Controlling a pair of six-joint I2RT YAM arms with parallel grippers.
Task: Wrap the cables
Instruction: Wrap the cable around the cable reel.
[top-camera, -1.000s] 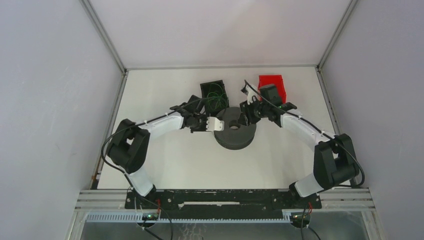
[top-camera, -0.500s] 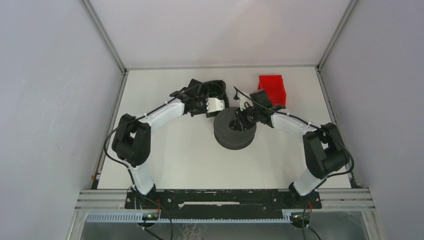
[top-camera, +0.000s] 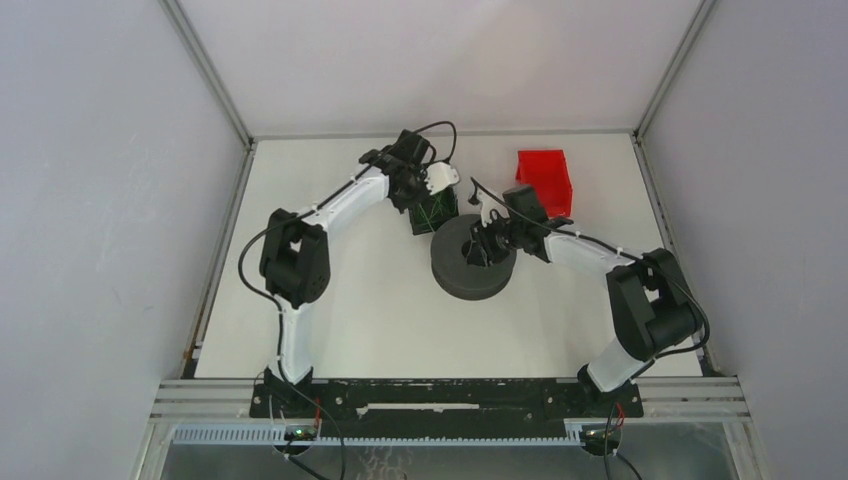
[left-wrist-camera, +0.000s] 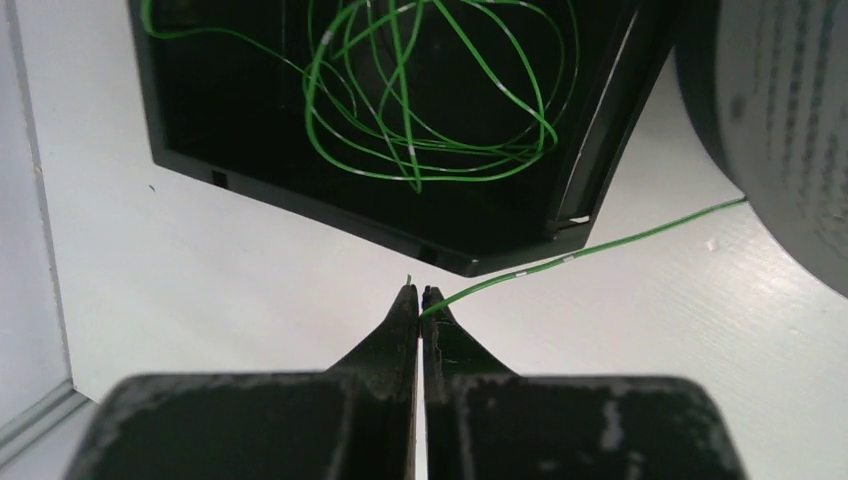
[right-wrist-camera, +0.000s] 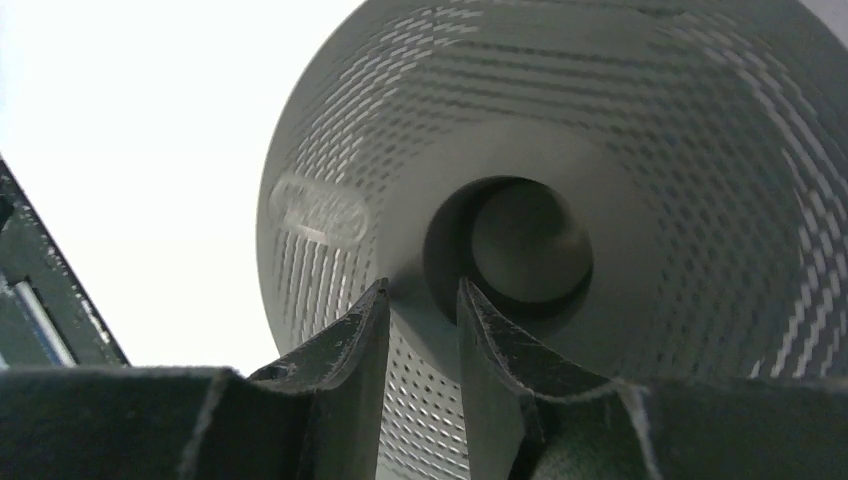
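Note:
A dark grey spool (top-camera: 473, 270) lies flat mid-table. A thin green cable (left-wrist-camera: 590, 250) runs from the spool's side (left-wrist-camera: 790, 130) to my left gripper (left-wrist-camera: 420, 298), which is shut on the cable's end above the white table, at the left side of the black bin (left-wrist-camera: 240, 150). More green cable (left-wrist-camera: 420, 90) lies tangled inside that bin. In the top view the left gripper (top-camera: 443, 180) is at the bin's left side. My right gripper (right-wrist-camera: 422, 292) has its jaws a narrow gap apart, tips on the spool's top face (right-wrist-camera: 650, 120) at the rim of its centre hole; it also shows in the top view (top-camera: 479, 247).
A red bin (top-camera: 545, 178) stands at the far right, behind the right arm. The black bin (top-camera: 432, 210) sits just left of the spool, close to it. Grey walls close the table at left, right and back.
My left gripper has swung from the spool's left side away to the left side of the black bin, holding the green cable. My right gripper has moved down onto the spool's centre.

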